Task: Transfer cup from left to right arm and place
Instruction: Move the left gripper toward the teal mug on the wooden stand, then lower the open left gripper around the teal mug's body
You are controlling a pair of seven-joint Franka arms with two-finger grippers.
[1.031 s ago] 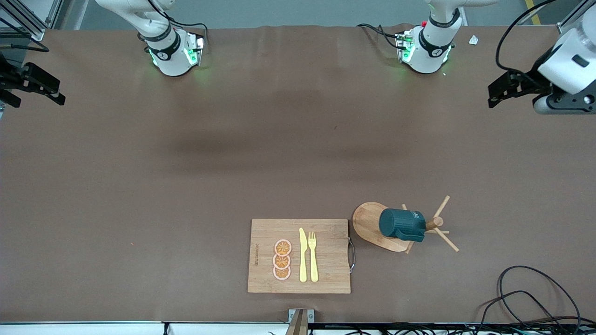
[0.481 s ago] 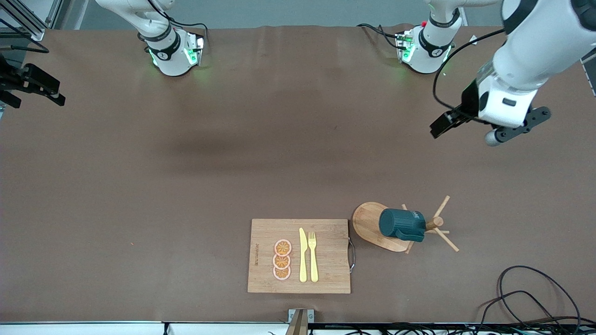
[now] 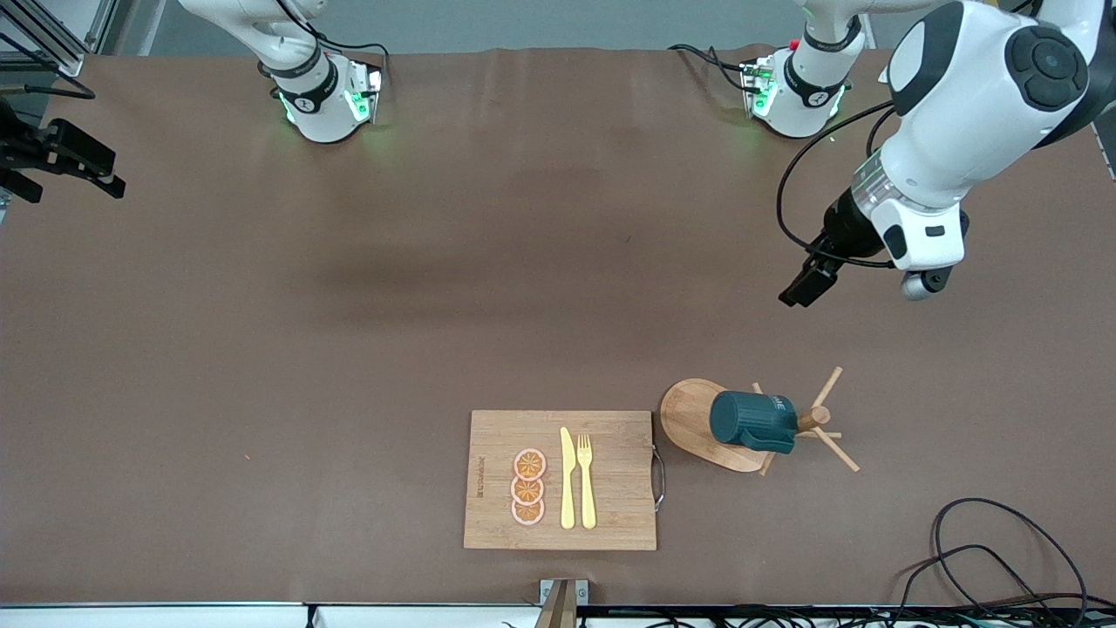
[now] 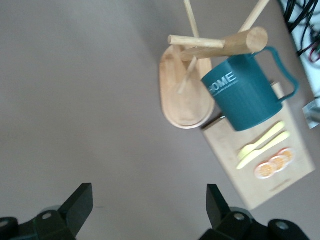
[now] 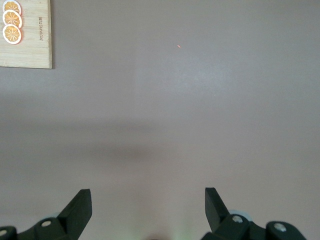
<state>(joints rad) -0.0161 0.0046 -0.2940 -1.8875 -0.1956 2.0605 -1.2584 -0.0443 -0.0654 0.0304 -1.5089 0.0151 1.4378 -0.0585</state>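
The dark teal cup [image 3: 750, 421] hangs tilted on a peg of a wooden mug tree [image 3: 815, 420], over the tree's oval wooden base [image 3: 689, 419]. It stands near the front camera, toward the left arm's end of the table. In the left wrist view the cup [image 4: 247, 95] shows its handle and white lettering. My left gripper [image 3: 802, 286] is open and empty in the air, over bare table between its own base and the mug tree; its fingers [image 4: 80, 202] frame bare table. My right gripper [image 3: 87, 170] is open and empty at the right arm's end of the table, waiting.
A wooden cutting board [image 3: 610, 515] with a yellow knife [image 3: 567, 480], a yellow fork [image 3: 586, 480] and three orange slices [image 3: 528, 487] lies beside the mug tree, toward the right arm's end. Black cables [image 3: 985, 558] lie at the near corner at the left arm's end.
My left arm has swung in from the table's end and come down toward the mug tree, its gripper turning to face the cup. The right arm and the cup have not moved.
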